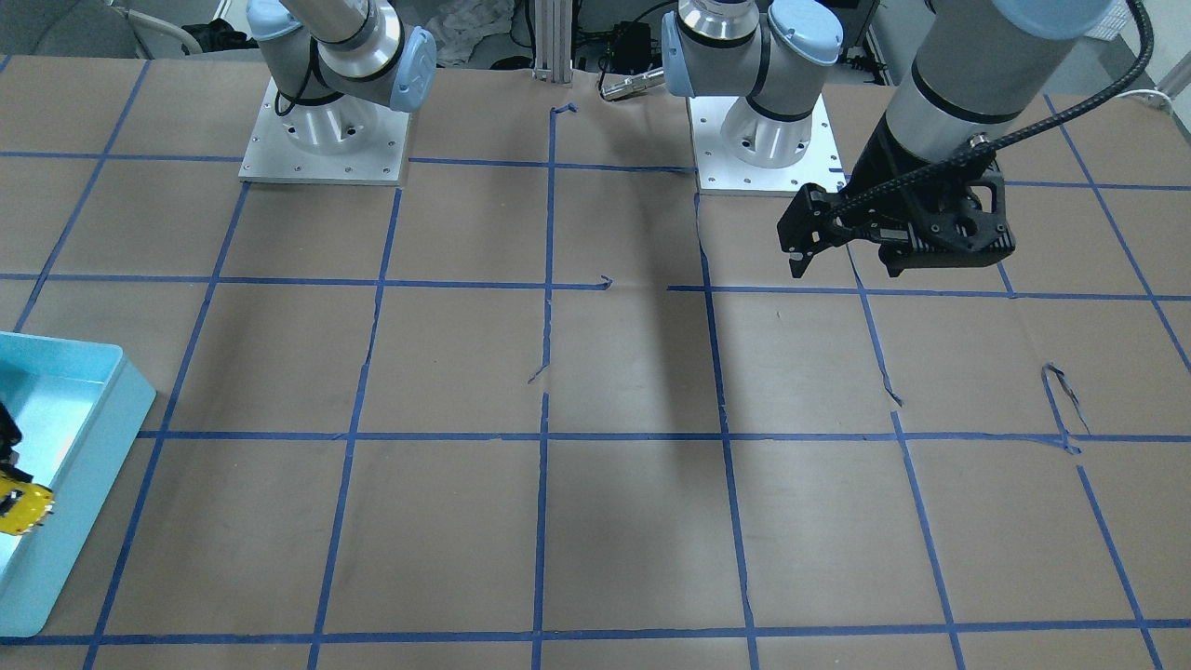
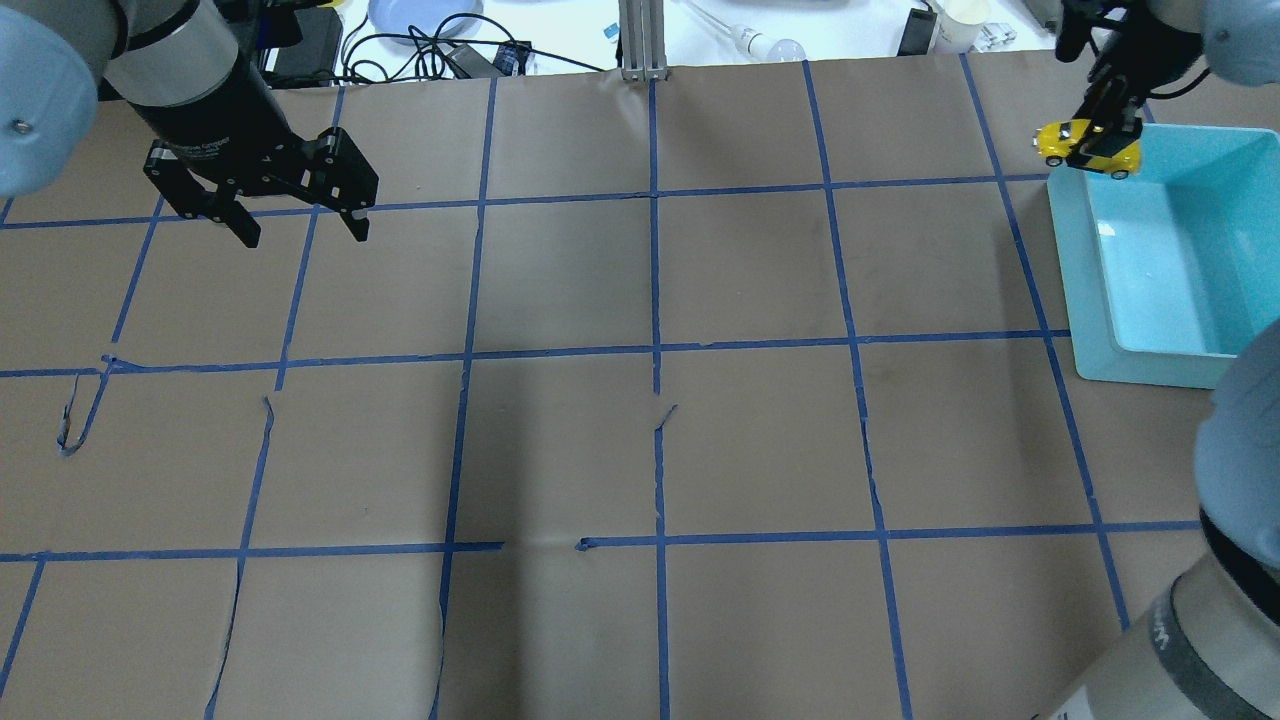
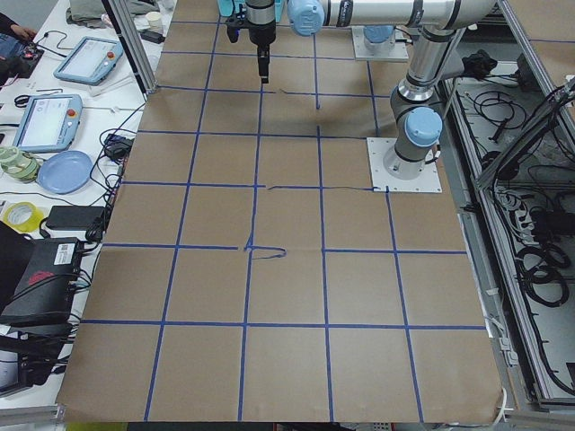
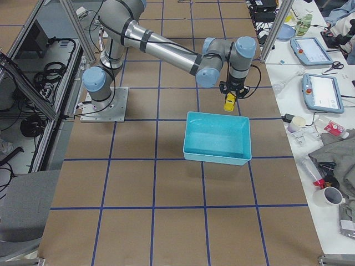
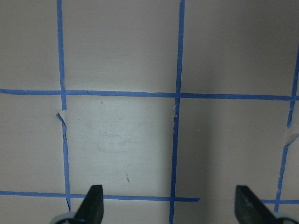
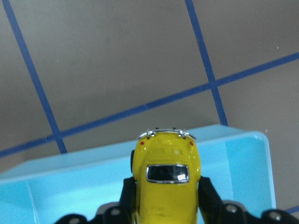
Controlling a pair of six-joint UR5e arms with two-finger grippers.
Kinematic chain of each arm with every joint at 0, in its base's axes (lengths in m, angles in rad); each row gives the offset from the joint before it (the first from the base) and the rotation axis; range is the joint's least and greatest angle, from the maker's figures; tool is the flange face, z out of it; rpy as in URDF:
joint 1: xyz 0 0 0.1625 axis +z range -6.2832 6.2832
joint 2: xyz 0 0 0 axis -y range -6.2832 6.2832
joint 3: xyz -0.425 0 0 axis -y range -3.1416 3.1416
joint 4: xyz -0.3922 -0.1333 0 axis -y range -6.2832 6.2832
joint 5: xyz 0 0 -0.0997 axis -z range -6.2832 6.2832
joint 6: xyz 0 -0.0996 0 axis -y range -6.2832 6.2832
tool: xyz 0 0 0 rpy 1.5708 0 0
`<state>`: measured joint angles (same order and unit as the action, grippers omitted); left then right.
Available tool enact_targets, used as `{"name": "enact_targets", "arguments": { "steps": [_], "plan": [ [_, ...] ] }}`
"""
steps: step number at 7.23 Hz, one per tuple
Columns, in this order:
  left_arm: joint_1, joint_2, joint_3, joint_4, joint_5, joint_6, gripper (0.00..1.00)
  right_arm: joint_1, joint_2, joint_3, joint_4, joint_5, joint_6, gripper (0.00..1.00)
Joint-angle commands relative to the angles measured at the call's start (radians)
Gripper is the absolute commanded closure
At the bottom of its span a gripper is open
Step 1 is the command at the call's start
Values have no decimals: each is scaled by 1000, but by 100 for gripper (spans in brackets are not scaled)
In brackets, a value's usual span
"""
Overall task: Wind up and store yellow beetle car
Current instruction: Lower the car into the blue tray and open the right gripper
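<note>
Yellow beetle car [image 6: 163,161], one, in right end effector [image 6: 167,198], seemingly above one bin [image 6: 243,154].

— What sort of place is this?
— A robotics lab. The bench [image 3: 287,287] is papered brown and gridded with blue tape [image 2: 654,280]. Two robot arms [image 4: 166,51] are bolted to metal plates [image 1: 368,160] on it.
— Anything else?
— Touchscreen pendants [image 3: 45,121] and cable bundles [image 3: 539,260] lie beside the bench. An aluminium post [image 2: 641,40] stands at its edge.
</note>
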<state>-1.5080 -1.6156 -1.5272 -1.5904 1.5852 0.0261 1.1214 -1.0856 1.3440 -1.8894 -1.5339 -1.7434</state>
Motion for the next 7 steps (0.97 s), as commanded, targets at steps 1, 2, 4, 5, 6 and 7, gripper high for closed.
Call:
{"name": "enact_targets", "arguments": {
  "steps": [1, 2, 4, 5, 6, 7],
  "plan": [
    [14, 2, -1, 6, -1, 3, 0, -80, 85, 7, -80, 12, -203, 88],
    [21, 3, 1, 7, -2, 3, 0, -87, 119, 9, -100, 12, -212, 87],
    [23, 5, 1, 7, -2, 5, 0, -100, 153, 64, -166, 11, -275, 83],
    [23, 5, -1, 7, -2, 5, 0, -104, 153, 87, -183, 11, -274, 81],
    [22, 3, 1, 10, -2, 3, 0, -104, 153, 90, -183, 5, -275, 72],
    [20, 6, -1, 9, -2, 3, 0, -104, 153, 93, -182, -2, -274, 43]
  ]
}}
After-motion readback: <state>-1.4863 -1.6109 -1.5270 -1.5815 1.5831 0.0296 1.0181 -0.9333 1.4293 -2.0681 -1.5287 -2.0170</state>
